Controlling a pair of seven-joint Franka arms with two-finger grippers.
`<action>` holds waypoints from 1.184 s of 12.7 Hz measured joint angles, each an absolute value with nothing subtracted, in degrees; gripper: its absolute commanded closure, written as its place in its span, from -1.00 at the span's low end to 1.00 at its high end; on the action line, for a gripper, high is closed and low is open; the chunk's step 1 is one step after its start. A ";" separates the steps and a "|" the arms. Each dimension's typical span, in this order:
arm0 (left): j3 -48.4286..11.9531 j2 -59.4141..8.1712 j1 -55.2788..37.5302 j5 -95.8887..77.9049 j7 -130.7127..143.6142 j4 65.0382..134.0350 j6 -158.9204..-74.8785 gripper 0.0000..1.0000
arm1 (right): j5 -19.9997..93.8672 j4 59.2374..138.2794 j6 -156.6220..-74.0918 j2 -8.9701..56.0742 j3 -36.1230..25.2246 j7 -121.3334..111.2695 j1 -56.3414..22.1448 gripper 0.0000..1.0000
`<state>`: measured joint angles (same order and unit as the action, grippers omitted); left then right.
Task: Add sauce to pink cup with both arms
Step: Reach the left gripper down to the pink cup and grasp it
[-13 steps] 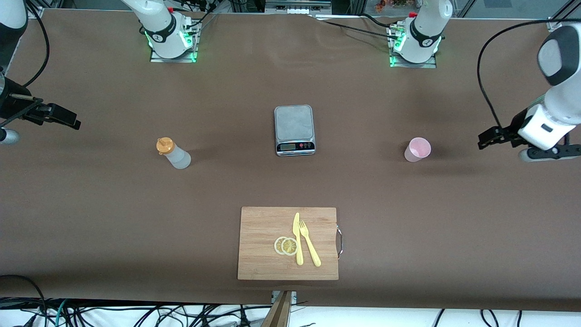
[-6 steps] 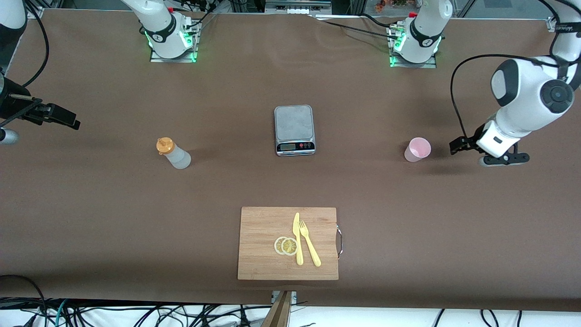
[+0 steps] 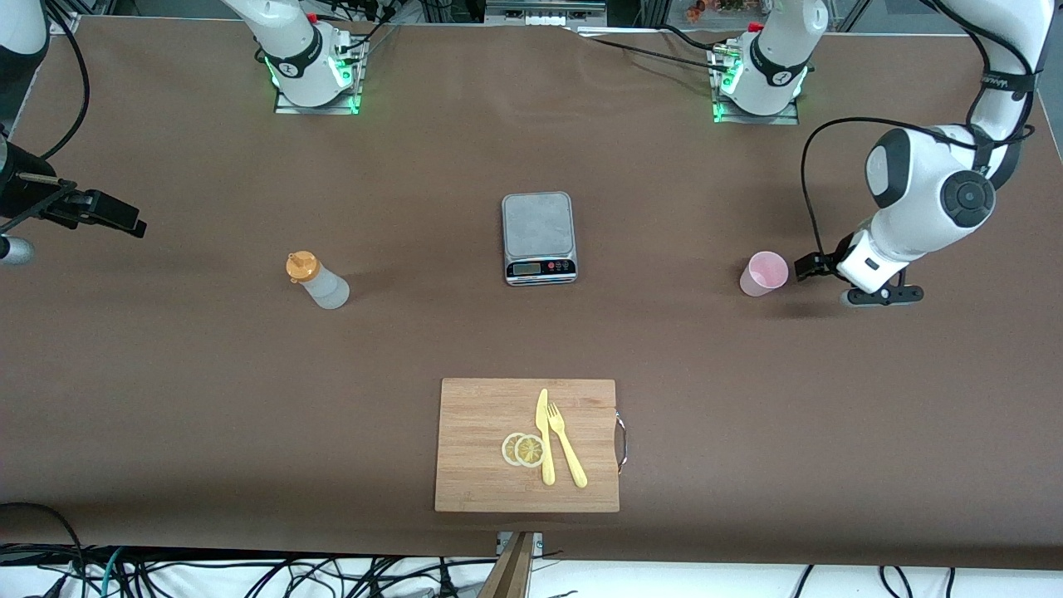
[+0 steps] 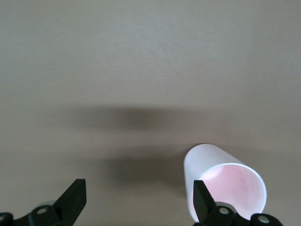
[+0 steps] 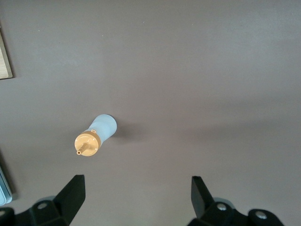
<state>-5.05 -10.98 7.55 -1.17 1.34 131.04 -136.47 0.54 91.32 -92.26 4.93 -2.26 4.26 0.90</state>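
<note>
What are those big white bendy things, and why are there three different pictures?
They are two robot arms. Each ends in a gripper with two black fingers. The big picture looks down on the whole table; the other two come from little cameras on the arms' wrists. The left gripper is open, right beside the pink cup, not holding it. The right gripper waits open near the right arm's end of the table, looking at the sauce bottle. Between the bottle and cup sits a kitchen scale. Nearer the front camera lies a wooden board with lemon slices, a knife and a fork.

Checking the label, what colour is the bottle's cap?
Orange, on the bottle's cap; clearest in the right wrist view.
</note>
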 measured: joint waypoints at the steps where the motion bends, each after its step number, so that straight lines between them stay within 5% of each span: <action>1: -5.64 -11.42 7.53 -1.33 1.34 131.04 -136.77 -1.00 | 0.54 91.32 -92.25 4.94 -2.27 4.26 0.90 -0.99; 15: -7.63 -15.23 6.76 -1.40 1.44 131.33 -137.07 -0.98 | 0.54 91.32 -92.20 4.95 -2.35 4.26 1.02 -0.99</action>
<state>-7.63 -15.23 6.76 -1.40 1.44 131.33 -137.07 0.54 91.32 -92.20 4.95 -2.35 4.26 1.02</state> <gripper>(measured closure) 0.000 0.000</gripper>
